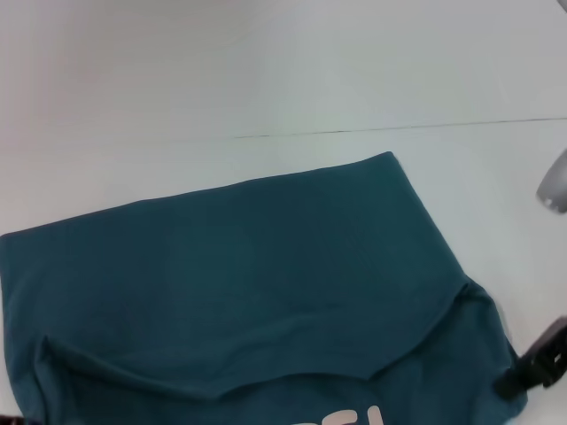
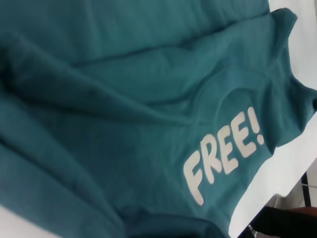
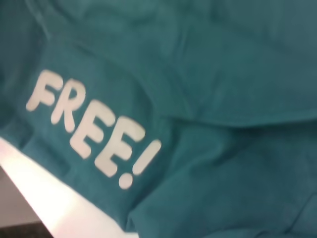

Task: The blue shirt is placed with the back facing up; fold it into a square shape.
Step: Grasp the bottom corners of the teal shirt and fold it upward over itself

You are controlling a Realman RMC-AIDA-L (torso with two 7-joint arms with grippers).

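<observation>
1. The blue shirt point(image 1: 257, 283) lies across the near half of the white table point(image 1: 266, 71), plain back up over most of its spread. A near band is turned over, so the cream "FREE!" lettering point(image 2: 223, 151) shows.
2. The right gripper point(image 1: 536, 367) sits at the shirt's near right corner, at the edge of the head view. Whether it is wide, narrow or holding cloth, I cannot tell.
3. The left gripper barely shows at the near left corner of the head view. Its wrist camera looks down on the lettering and the rumpled folds beside it.
4. The step in hand looks like laying the near fold. To do it well, carry both near corners evenly so the fold edge runs straight.
5. Smooth the curved, sagging fold line point(image 1: 266, 376) before the next fold, or the square will come out skewed.
</observation>
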